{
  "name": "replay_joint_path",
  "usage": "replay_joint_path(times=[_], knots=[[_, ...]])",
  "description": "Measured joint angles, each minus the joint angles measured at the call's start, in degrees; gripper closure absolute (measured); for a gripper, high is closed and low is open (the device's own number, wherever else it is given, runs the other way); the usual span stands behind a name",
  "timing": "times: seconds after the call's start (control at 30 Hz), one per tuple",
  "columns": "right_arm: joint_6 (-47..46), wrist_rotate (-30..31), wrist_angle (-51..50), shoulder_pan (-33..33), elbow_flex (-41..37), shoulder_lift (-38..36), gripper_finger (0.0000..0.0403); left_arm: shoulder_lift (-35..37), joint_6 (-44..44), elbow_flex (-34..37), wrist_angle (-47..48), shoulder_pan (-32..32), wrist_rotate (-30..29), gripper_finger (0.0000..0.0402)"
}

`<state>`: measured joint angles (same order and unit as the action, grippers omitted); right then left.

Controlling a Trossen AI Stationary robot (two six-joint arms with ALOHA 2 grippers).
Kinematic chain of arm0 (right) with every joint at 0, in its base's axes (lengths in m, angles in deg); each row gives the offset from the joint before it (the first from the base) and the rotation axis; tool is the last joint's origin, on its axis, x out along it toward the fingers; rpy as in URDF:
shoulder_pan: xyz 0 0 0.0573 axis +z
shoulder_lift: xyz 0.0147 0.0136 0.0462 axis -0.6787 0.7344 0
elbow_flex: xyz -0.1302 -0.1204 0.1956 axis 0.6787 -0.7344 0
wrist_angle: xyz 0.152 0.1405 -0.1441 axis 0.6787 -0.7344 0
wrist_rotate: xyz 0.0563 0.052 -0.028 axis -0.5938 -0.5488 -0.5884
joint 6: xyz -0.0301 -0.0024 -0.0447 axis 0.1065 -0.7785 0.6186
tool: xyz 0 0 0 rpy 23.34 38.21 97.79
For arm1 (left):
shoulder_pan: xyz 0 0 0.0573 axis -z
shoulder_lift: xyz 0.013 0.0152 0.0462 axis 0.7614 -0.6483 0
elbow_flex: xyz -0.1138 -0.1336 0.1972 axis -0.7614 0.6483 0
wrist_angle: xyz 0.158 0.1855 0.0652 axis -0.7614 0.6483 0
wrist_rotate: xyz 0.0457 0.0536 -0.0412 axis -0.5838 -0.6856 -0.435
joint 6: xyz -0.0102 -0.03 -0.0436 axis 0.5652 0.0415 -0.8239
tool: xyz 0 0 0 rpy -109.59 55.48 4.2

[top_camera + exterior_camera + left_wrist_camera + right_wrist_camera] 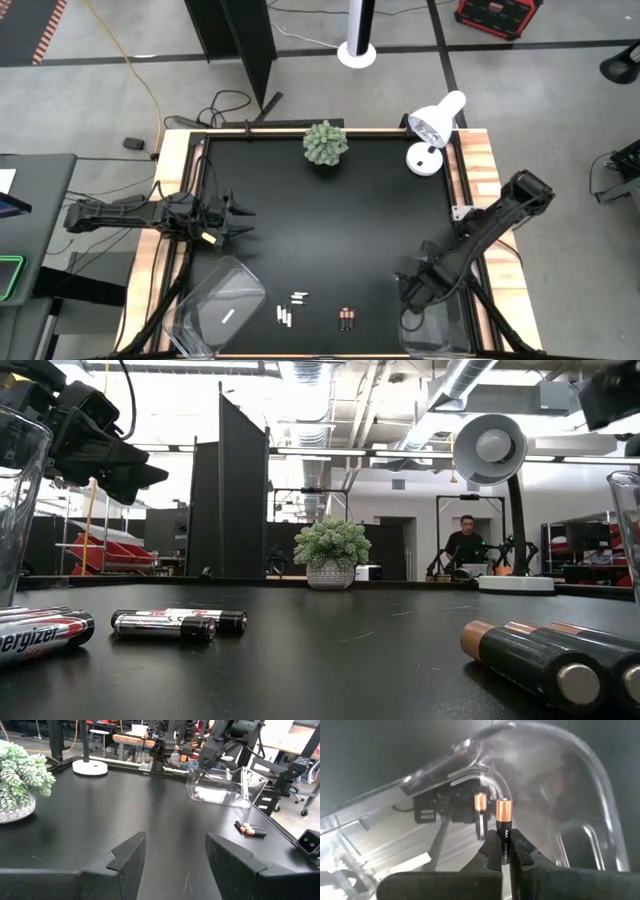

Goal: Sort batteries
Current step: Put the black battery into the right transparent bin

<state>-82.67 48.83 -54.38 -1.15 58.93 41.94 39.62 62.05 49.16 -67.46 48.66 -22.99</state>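
Observation:
My right gripper is at the near right of the table, at the rim of a clear bin, and is shut on a dark battery with a copper end. My left gripper waits open and empty at the table's left side, above the surface. Three dark batteries lie on their sides near the front edge. Several white batteries lie to their left. Another clear bin at the near left holds one white battery. My right gripper pinches the battery's black body between its two fingertips. The battery lies along the fingers, and its copper end sticks out past the tips toward the bin's clear wall. It is lifted clear.
A small potted plant and a white desk lamp stand at the table's far edge. A raised rim runs around the black tabletop. A person sits in the room beyond the table.

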Motion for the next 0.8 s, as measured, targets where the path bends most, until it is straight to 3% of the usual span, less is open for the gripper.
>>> replay_joint_path(times=[0.2,0.53,0.8], knots=[[0.21,-0.68,1.30,-0.76,-2.28,0.00,0.0386,0.01,-0.10,0.00,0.00,0.00,0.00,0.0201],[-0.60,-0.77,0.88,-1.67,-2.26,0.00,0.0307,-0.01,0.36,0.00,0.00,0.00,-0.04,0.0201],[-0.64,-0.81,0.13,-2.00,-2.26,0.02,0.0286,0.01,0.53,0.00,0.00,0.00,-0.07,0.0201]])
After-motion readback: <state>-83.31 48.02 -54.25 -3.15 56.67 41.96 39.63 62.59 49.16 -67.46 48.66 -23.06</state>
